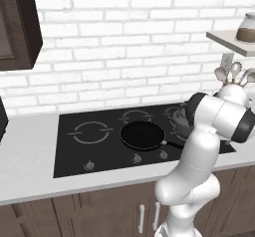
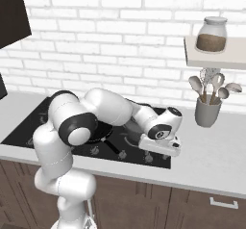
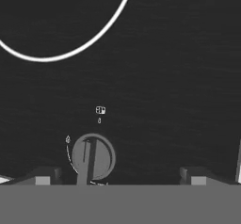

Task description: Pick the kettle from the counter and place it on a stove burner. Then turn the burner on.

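Counter (image 1: 30, 151) runs pale under the brick wall, with the black cooktop (image 1: 74, 154) set into it. At about the cooktop's middle sits the black frying pan (image 1: 142, 134). Just past it, on a right-hand burner, a grey rounded shape shows behind the arm: the kettle (image 1: 180, 122), as far as I can tell, mostly hidden. The gripper (image 3: 120, 178) hangs low over the cooktop's front edge, jaws spread wide and holding nothing, with a round knob (image 3: 93, 157) near one tip. Farther right stands the utensil cup (image 2: 207, 111).
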Available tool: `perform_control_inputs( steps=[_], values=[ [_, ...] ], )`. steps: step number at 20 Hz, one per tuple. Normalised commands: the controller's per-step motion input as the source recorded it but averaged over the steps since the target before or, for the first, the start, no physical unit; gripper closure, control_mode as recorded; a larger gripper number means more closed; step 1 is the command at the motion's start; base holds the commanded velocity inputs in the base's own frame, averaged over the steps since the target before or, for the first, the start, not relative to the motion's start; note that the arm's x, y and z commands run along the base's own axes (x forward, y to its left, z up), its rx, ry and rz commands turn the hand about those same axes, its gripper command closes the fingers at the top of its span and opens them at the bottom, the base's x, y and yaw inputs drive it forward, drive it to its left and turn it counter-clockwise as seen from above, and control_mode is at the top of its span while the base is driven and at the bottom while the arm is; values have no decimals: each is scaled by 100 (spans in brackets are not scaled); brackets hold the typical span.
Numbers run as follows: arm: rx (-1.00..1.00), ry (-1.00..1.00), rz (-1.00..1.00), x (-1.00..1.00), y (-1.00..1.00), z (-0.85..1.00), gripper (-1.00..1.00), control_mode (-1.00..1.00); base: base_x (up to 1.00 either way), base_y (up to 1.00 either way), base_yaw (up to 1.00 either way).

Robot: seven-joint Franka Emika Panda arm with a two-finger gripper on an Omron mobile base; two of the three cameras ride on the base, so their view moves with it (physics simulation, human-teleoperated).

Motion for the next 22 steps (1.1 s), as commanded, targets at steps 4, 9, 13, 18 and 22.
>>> perform_control_inputs(
  steps=[4,9,13,18,22],
  values=[
    [-1,0,0,9,13,-3,-100,-100,0,0,0],
    [-4,-2,1,-15,45,0,-100,-100,0,0,0],
    [-3,0,0,0,3,-8,-100,-100,0,0,0],
    [-12,0,0,0,14,-32,-100,-100,0,0,0],
    [0,0,0,0,0,0,-100,-100,0,0,0]
  ],
)
